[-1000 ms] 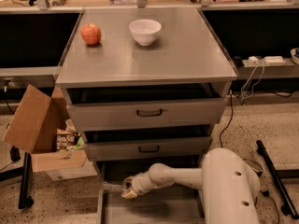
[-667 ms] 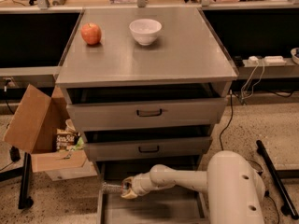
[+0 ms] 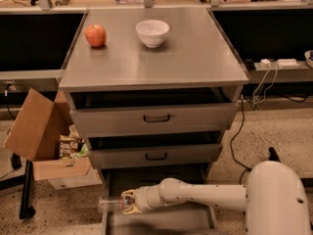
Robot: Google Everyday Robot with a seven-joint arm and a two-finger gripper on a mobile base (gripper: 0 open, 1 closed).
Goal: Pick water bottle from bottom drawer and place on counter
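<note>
My jaws are clamped on the right-hand end of the water bottle (image 3: 109,204), low at the left side of the bottom drawer (image 3: 166,225). The bottle lies on its side, and only its far end sticks out leftward past the drawer's left wall. It looks to be off the drawer floor, though I cannot be certain.

That end-on hold is my main worry. The plastic is thin and see-through, and nearly all of the bottle hangs beyond my jaws, so a quick swing could make it droop, twist or slide free onto the speckled floor beside the cardboard box (image 3: 35,130).

The way up is crowded too. The middle drawer (image 3: 155,155) and the top drawer (image 3: 156,118) both stand partly pulled out above me, so a straight lift risks knocking the bottle or my forearm against their fronts. I judge I need to back out before I rise.

On the bench (image 3: 195,62) an apple (image 3: 96,35) and a white bowl (image 3: 152,32) sit toward the back — a careless set-down could nudge either, or let the bottle roll off the front edge.

My arm (image 3: 200,196) reaches from my white body (image 3: 279,199) at the lower right. It runs almost level to the left, just above the bottom drawer — a slight hump at the joint, the wrist pointing left.
</note>
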